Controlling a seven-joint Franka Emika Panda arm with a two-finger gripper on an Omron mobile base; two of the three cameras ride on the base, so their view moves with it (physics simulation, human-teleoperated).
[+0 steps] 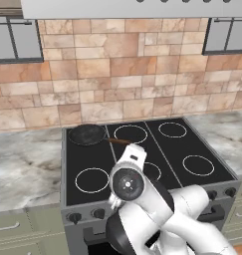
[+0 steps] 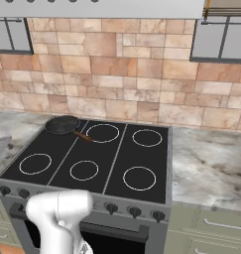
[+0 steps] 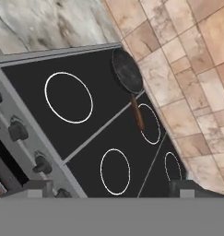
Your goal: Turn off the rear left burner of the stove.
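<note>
My hand (image 3: pixel 111 189) is hanging released above the front of the stove (image 1: pixel 202 148), touching nothing. The rear left burner (image 2: pixel 63 124) is lying under the frying pan (image 2: pixel 62 124). I am judging the small black knobs (image 2: pixel 112 208) on the steel front as stiff and smooth, so I should pinch one across its sides.

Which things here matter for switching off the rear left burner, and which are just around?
For the job:
- stove
- rear left burner, under the pan
- row of knobs on the front
- gripper, open, above the stove

Just around:
- frying pan
- marble counter
- tiled wall
</note>
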